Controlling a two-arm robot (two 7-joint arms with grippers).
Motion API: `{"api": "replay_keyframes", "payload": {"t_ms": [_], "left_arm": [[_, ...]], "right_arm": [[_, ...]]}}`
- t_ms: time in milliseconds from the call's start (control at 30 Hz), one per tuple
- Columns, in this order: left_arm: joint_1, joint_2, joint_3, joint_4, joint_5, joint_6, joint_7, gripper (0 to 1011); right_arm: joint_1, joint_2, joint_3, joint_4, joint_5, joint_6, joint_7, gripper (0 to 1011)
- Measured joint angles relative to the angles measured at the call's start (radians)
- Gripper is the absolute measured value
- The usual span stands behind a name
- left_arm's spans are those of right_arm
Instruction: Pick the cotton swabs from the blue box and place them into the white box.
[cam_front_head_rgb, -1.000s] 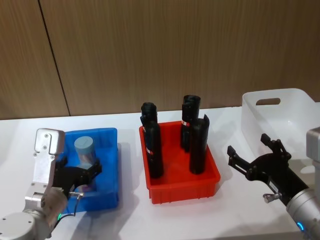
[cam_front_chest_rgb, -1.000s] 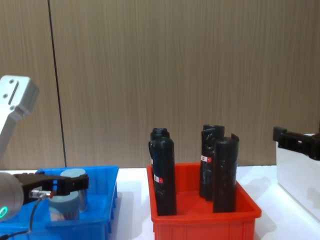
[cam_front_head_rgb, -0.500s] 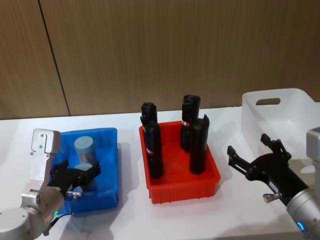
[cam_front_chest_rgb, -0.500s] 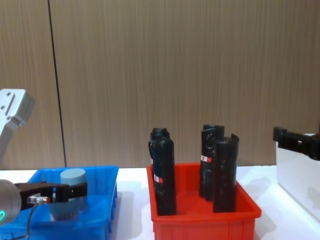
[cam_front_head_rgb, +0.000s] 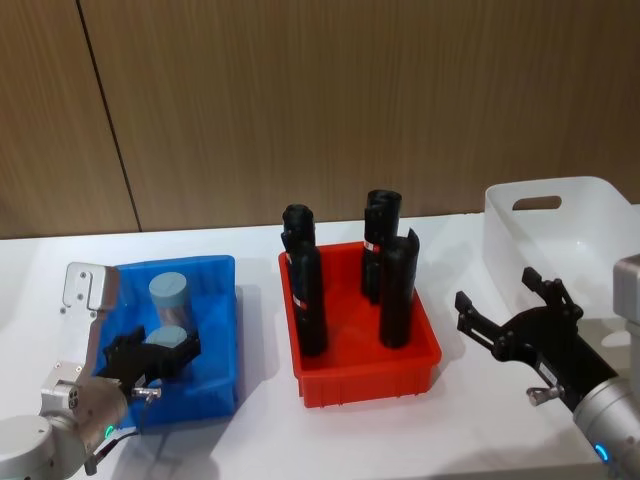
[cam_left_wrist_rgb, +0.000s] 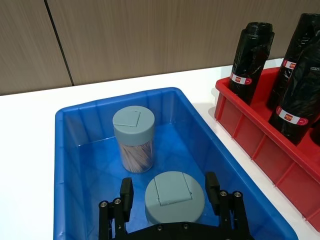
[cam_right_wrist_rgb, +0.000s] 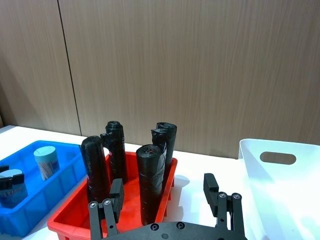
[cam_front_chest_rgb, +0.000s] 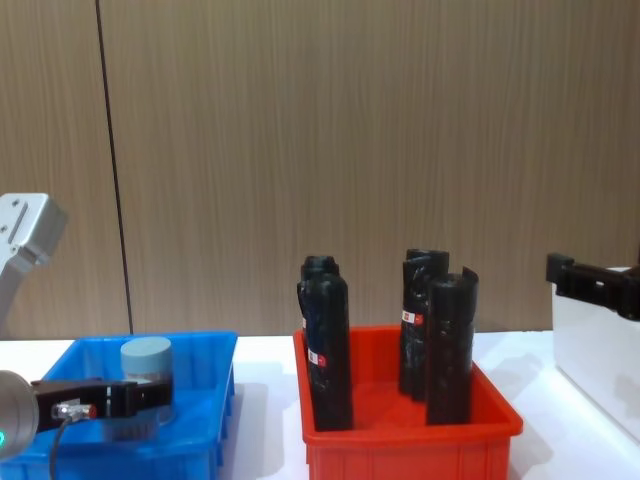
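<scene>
Lower left in the head view, the black left hand joined a rounded silver wrist with a green light, a thin cable and a screwed grey plate. Lower right, the right hand was black too.

No word or number can be read. The only markings are on the black cylinders in the red bin: each carries a white band label with a small red patch, its print too fine to tell. In the head view one such band shows on the cylinder at the bin's 1 o'clock, another on the cylinder at 9 o'clock. Any print on the cotton swabs cannot be told.
</scene>
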Motion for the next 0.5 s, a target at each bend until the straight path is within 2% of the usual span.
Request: {"api": "replay_keyframes", "payload": {"t_ms": [333, 500], "left_arm": [[0.006, 0.006, -0.003, -0.016, 0.017, 0.009, -0.011, 670], [0.011, 0.011, -0.003, -0.046, 0.045, 0.01, -0.013, 669]], "right_arm": [[0.0, 0.0, 0.0, 0.0, 0.0, 0.0, 0.0, 1001], [0.0, 0.0, 0.0, 0.0, 0.0, 0.0, 0.0, 1001]]}}
